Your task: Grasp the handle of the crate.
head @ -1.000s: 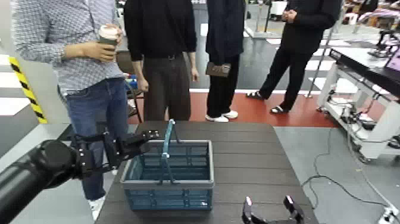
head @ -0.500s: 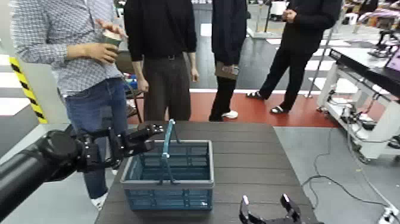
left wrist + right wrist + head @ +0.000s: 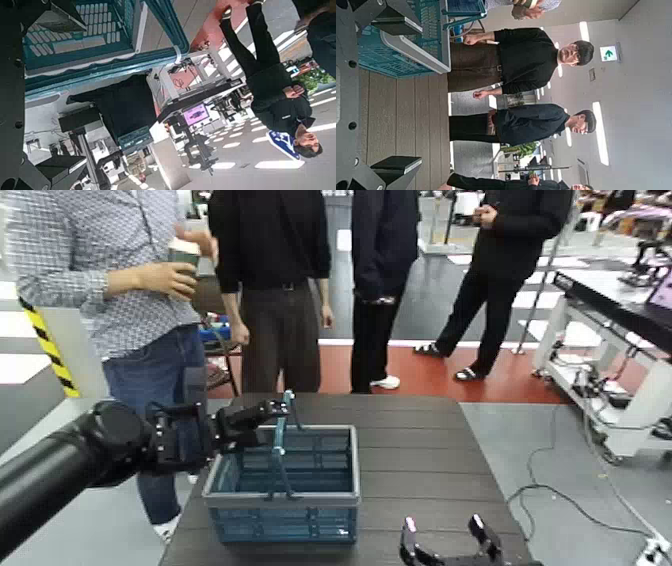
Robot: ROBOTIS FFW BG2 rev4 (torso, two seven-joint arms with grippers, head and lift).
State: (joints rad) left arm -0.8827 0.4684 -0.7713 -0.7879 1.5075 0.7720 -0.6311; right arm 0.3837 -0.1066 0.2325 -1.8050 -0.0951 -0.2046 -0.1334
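Pincer (image 3: 268,421) just beside the upright handle (image 3: 280,444)

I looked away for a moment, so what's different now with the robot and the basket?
The robot's left hand moved right, closer to the blue handle. It hasn't grabbed it. The person's cup moved a bit too. The crate stayed put.

No words or numbers can be read. A green-and-white pictogram sign (image 3: 609,53) hangs overhead, well apart from and beyond the fingers (image 3: 399,166) of the right gripper (image 3: 442,542). Yellow-and-black warning stripes (image 3: 47,350) mark a pillar (image 3: 88,355) beyond the left gripper (image 3: 275,408).
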